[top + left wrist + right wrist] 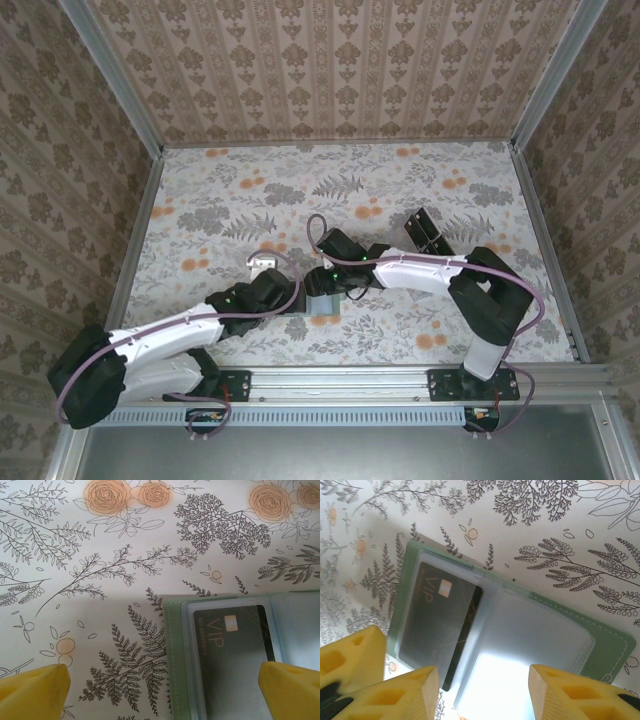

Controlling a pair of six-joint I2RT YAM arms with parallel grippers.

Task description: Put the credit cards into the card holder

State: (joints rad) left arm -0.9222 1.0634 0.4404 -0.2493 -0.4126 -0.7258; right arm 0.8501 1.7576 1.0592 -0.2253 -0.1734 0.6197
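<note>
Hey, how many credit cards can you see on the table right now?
1. A black VIP credit card sits under a clear pocket of the open green card holder. The neighbouring pocket looks empty. The small rack farther back may hold more cards, but it is too small to tell.

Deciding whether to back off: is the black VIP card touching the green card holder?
Touching. The right wrist view shows the black VIP card tucked under the clear sleeve of the card holder, plastic covering most of its face.

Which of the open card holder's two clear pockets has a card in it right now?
The pocket on the left in the right wrist view: a black VIP card shows through it. The other pocket looks empty.
</note>
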